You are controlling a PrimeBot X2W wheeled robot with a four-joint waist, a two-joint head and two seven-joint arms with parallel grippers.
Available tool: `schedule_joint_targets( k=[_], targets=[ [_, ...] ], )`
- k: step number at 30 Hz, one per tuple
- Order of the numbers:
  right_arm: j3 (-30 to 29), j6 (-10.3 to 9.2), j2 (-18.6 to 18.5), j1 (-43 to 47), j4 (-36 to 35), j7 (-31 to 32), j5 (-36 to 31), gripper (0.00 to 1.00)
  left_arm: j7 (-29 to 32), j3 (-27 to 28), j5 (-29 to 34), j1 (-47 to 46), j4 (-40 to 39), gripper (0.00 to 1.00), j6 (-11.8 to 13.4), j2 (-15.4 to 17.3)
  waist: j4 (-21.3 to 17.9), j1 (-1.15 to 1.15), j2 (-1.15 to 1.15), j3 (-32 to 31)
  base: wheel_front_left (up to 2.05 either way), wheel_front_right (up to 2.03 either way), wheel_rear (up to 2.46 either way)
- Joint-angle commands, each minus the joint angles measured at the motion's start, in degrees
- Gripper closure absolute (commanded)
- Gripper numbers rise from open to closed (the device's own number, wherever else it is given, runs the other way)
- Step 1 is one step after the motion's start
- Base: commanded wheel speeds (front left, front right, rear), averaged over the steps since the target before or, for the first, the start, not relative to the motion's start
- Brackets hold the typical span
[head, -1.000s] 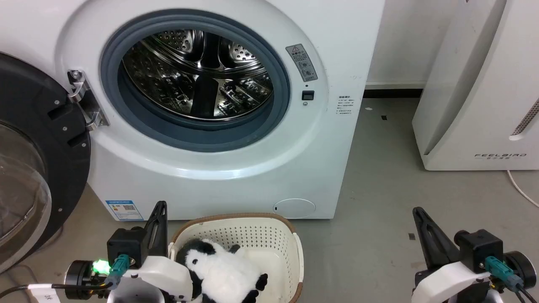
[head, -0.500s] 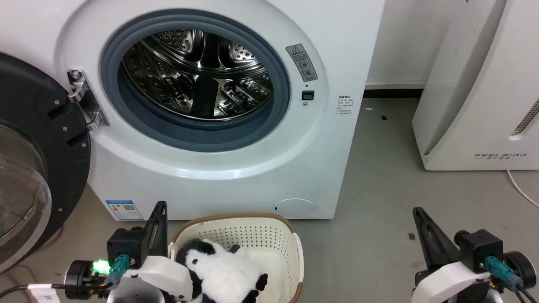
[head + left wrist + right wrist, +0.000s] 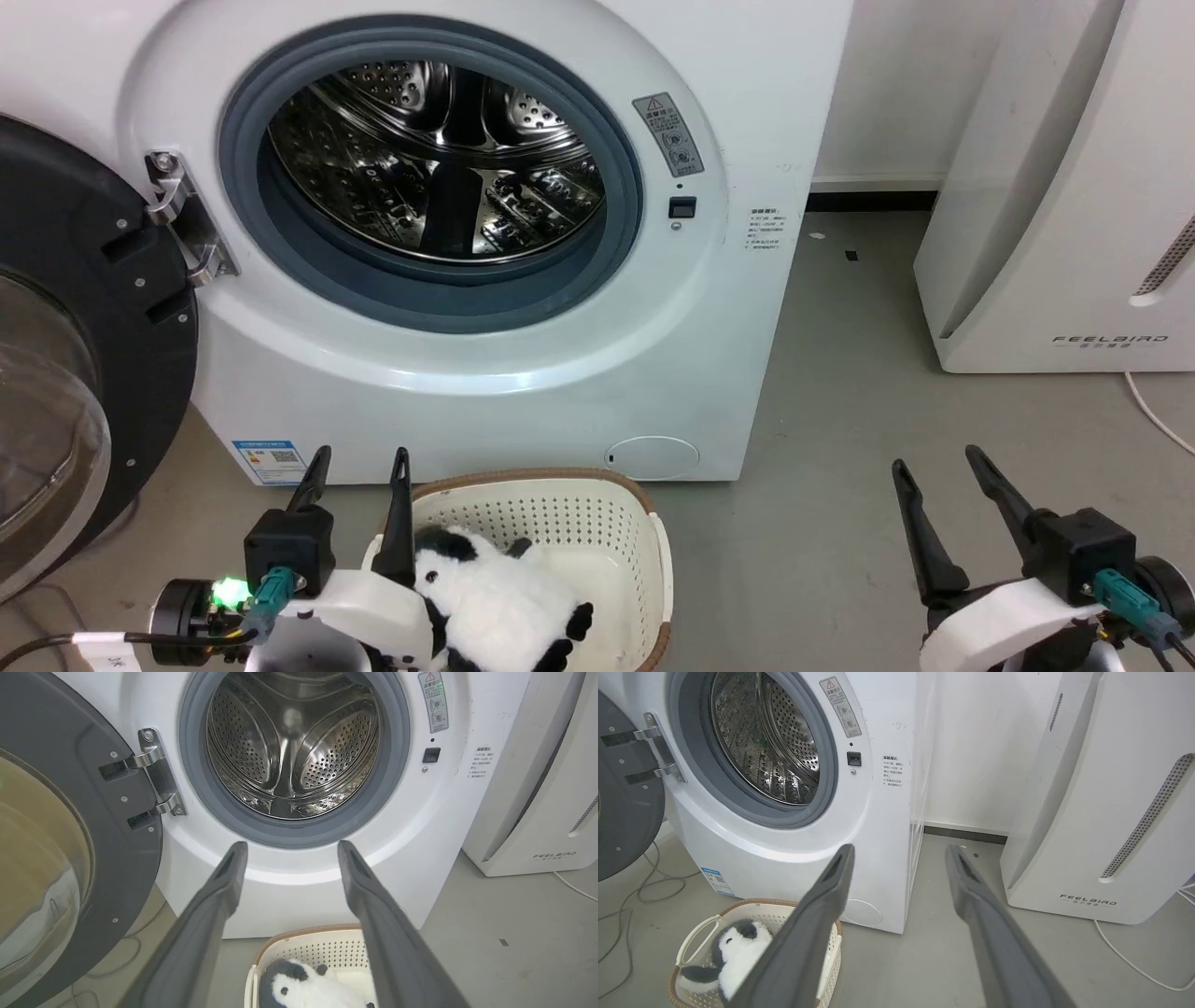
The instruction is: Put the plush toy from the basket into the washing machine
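left end effector [image 3: 362, 459] and right end effector [image 3: 935, 459] are both just popping open, empty, probably gearing up to grab the plush toy [image 3: 504, 602] sitting in the basket [image 3: 551, 474] at 6 o'clock from the washing machine [image 3: 560, 373]

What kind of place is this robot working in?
Likely a laundry corner, perhaps in a test room: a front-loading washing machine with its door open, a basket on bare grey floor, a white FEELBIRD appliance alongside.

I count one washing machine [image 3: 523, 373] with one door [image 3: 84, 373], one basket [image 3: 597, 481], one plush toy [image 3: 495, 597], and one white appliance [image 3: 1055, 233] at the right. Two tools: the left tool [image 3: 362, 455] and the right tool [image 3: 936, 457], two dark fingers each.
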Motion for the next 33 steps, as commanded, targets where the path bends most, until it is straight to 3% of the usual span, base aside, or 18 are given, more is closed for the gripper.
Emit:
schedule_joint_targets(
  k=[1, 13, 33],
  targets=[
    [-0.2, 0.00, 0.0, -0.1, -0.5, -0.6, 0.8, 0.00, -0.6, -0.2, -0.5, -0.6, 0.5, 0.00, 0.4, 0.0, 0.0, 0.00, 0.00, 0.1, 0.00, 0.00, 0.00],
    [-0.6, -0.01, 0.0, -1.2, -1.7, -2.1, 3.2, 0.00, -2.0, -1.4, -0.5, -4.4, 6.4, 0.00, 0.3, 0.1, -0.6, 0.00, 0.00, 2.9, 0.00, 0.00, 0.00],
    [-0.8, -0.02, 0.0, -5.3, -3.8, -4.4, 7.8, 0.00, -1.8, -4.6, -0.2, -16.7, 24.9, 0.00, -1.2, 1.9, -3.7, 0.00, 0.00, 12.4, 0.00, 0.00, 0.00]
  ],
)
